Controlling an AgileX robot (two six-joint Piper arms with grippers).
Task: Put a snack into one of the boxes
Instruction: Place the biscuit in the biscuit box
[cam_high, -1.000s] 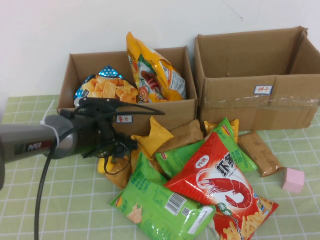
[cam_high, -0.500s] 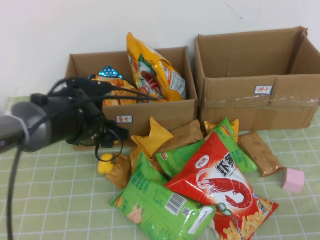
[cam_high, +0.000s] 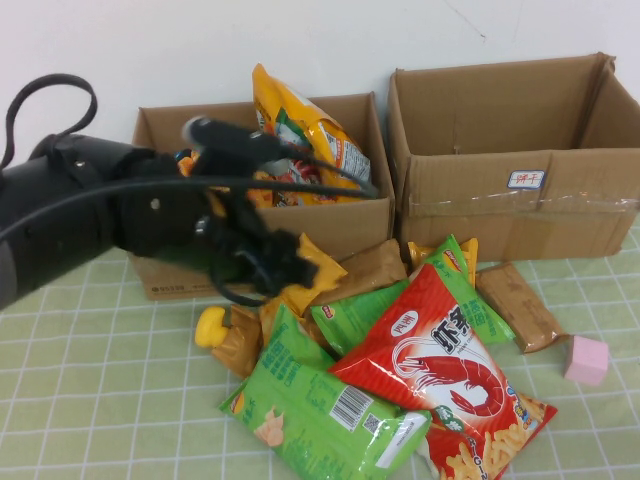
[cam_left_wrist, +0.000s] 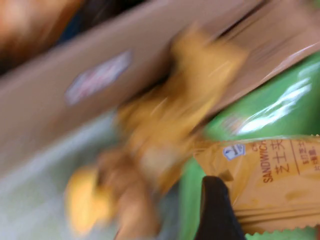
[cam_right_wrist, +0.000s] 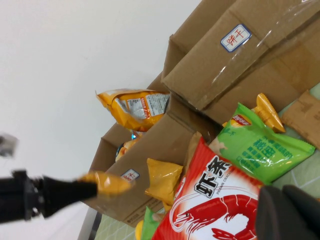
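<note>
My left gripper (cam_high: 280, 268) hangs in front of the left cardboard box (cam_high: 340, 225), just above the pile of snacks. It is shut on an orange sandwich-cracker packet (cam_left_wrist: 270, 180), which lies against its black finger (cam_left_wrist: 215, 210). The packet also shows at the arm's tip in the right wrist view (cam_right_wrist: 107, 182). The left box holds a tall yellow chip bag (cam_high: 300, 140). The right box (cam_high: 480, 190) stands open beside it. My right gripper (cam_right_wrist: 282, 212) is shut and empty, short of the pile; it is out of the high view.
The pile in front of the boxes includes the red shrimp bag (cam_high: 430, 360), green bags (cam_high: 310, 410), a yellow packet (cam_high: 318, 268) and brown packets (cam_high: 515, 305). A yellow blob (cam_high: 210, 327) lies at the pile's left. A pink cube (cam_high: 586, 360) sits at the right.
My left gripper rose from the left edge of the pile with the orange packet and swung to the right, along the front of the left box.
</note>
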